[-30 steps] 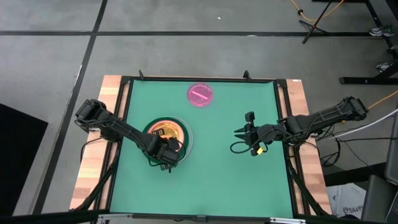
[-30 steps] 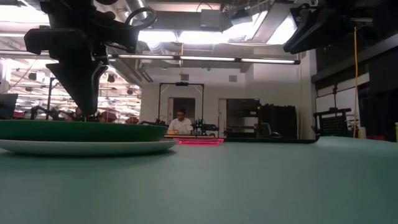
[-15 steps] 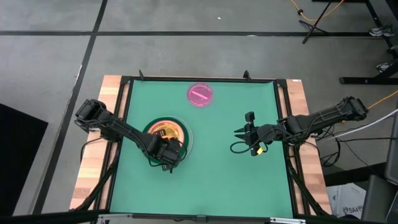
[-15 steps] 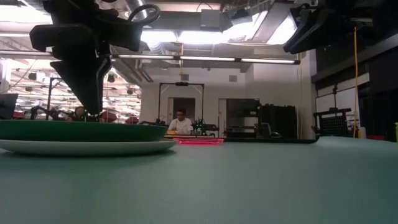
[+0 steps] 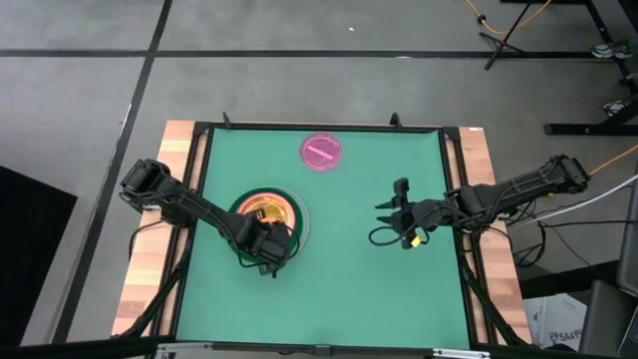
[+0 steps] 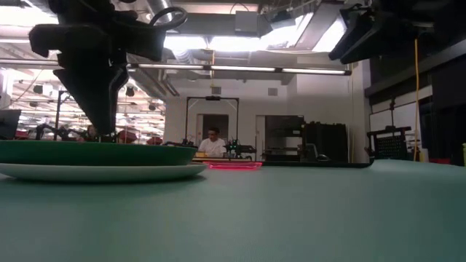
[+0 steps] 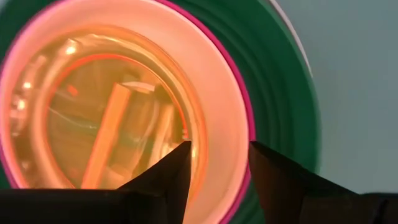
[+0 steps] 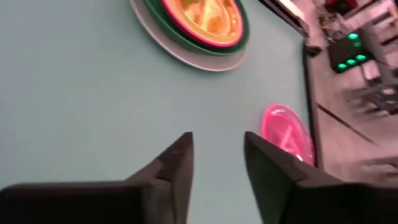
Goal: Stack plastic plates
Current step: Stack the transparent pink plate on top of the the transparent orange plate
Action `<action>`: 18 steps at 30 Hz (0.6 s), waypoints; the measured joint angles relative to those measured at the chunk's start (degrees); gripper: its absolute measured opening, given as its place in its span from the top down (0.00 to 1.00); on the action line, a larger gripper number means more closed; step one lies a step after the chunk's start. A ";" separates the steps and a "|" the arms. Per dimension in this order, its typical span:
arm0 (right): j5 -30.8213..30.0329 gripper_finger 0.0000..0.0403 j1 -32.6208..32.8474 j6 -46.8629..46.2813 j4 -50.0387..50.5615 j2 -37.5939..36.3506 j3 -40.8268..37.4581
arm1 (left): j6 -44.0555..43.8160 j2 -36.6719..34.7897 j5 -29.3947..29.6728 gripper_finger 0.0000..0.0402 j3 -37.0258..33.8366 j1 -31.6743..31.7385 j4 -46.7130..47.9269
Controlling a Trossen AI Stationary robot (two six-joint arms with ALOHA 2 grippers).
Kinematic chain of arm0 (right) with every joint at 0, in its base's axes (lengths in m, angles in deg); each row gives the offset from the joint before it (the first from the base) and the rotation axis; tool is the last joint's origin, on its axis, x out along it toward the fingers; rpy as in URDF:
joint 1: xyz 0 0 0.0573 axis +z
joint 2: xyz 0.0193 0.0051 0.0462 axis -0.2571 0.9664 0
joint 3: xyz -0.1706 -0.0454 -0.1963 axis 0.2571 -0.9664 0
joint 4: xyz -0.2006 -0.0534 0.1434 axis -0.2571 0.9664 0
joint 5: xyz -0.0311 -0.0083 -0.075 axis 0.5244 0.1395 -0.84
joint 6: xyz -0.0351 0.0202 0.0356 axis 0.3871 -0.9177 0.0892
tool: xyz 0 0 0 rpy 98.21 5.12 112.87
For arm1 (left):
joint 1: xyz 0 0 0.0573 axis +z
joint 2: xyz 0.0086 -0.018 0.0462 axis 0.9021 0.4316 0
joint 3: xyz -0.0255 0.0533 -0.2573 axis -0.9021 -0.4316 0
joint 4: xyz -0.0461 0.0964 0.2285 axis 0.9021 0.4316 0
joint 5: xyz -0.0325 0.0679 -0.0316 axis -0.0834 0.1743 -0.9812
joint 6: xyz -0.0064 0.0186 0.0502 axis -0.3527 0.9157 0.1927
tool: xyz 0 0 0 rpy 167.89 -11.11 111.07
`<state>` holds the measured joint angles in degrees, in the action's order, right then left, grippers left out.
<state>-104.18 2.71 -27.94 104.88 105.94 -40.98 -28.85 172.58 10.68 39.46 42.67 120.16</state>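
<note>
Trouble could be made if the stack (image 5: 267, 211) near the table's (image 5: 329, 289) left edge is bumped by the left gripper (image 7: 217, 163), held a little open and empty above it, while the pink plate (image 5: 321, 153) by the far edge is left out and the right gripper (image 8: 216, 163), also open and empty, is kept waiting near the right edge.

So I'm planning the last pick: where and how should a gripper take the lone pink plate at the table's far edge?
Grip the pink plate by its raised rim, one finger over and one under, coming in low from the right gripper's side. It lies flat and shallow, so only the edge offers a hold, and that gripper is open and free.
</note>
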 joint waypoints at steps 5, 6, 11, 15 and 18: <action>-5.00 0.50 0.00 -0.01 -0.42 0.00 0.00 | -1.30 0.00 -2.81 0.62 0.00 0.00 0.02; -5.23 0.48 -0.10 0.00 -0.78 0.00 0.00 | -1.60 0.00 -3.17 0.62 0.00 -0.02 0.02; -1.27 0.43 -4.15 0.24 -4.56 0.00 0.00 | -1.74 -0.02 -4.33 0.62 0.00 -0.02 0.02; 3.26 0.43 -9.39 3.38 -8.38 1.37 0.00 | -1.76 -0.49 -4.08 0.62 0.00 -0.02 -0.06; 7.35 0.43 -13.80 5.93 -11.65 3.48 0.00 | -1.76 -1.57 -3.58 0.62 0.00 -0.14 -0.41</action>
<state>-96.83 -11.09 -22.01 93.23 109.42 -40.98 -30.61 171.02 7.10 39.46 42.54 119.75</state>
